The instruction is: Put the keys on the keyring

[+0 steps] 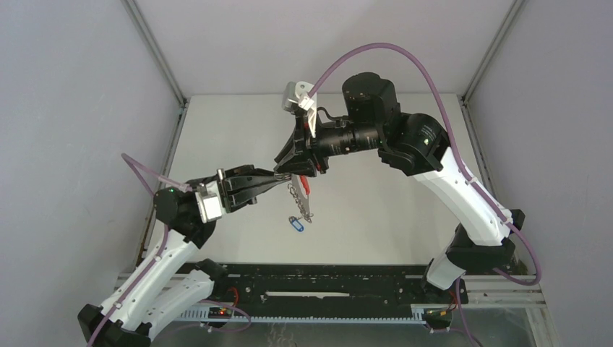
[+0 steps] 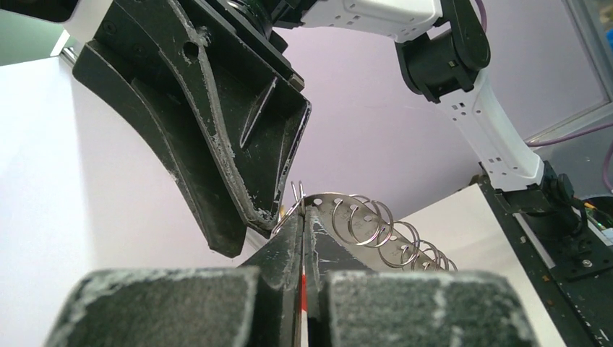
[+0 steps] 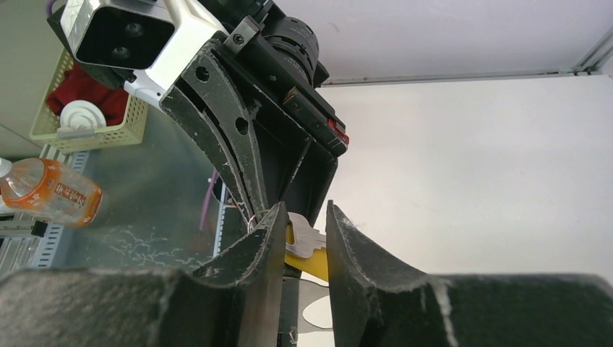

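My left gripper (image 1: pixel 278 176) (image 2: pixel 303 210) is shut on the top end of the keyring (image 1: pixel 298 196) (image 2: pixel 395 249), a grey metal strip with a row of wire rings and a red band (image 1: pixel 306 185), hanging above the table. A blue-tagged key (image 1: pixel 295 224) sits at the keyring's lower end. My right gripper (image 1: pixel 288 165) (image 3: pixel 303 210) meets the keyring's top from the other side. Its jaws stand a little apart, with the yellow-orange tagged key (image 3: pixel 312 264) between them, its metal blade (image 3: pixel 307 235) against the left finger by a small wire ring.
White table (image 1: pixel 405 202) inside grey walls. A black rail (image 1: pixel 325 289) runs along the near edge between the arm bases. Off the table, in the right wrist view, are a basket (image 3: pixel 87 108) and an orange bottle (image 3: pixel 50 195).
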Tool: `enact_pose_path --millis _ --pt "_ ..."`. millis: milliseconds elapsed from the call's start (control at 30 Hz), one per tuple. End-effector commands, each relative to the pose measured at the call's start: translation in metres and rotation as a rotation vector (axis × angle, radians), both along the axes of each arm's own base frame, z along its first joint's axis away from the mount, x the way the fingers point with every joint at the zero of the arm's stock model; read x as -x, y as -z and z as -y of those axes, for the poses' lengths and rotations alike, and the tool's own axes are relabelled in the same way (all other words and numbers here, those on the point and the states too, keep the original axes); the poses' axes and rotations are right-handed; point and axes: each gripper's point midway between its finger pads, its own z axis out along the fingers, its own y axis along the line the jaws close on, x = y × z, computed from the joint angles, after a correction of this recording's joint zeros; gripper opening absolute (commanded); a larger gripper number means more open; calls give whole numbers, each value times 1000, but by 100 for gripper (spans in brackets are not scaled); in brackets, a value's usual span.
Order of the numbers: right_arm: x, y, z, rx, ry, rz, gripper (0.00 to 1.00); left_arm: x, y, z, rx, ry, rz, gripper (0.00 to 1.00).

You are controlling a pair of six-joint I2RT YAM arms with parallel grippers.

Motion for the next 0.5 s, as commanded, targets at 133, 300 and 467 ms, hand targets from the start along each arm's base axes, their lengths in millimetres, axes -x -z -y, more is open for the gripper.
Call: enact_pose_path --millis 133,300,467 --pt "-9 -10 -5 -40 39 -3 36 9 -19 -9 88 -40 112 0" --pt "-15 -10 -4 -44 64 4 36 9 -18 -9 85 -37 110 0" --pt "-16 -19 -3 -74 72 20 38 9 -14 -8 75 -26 91 0"
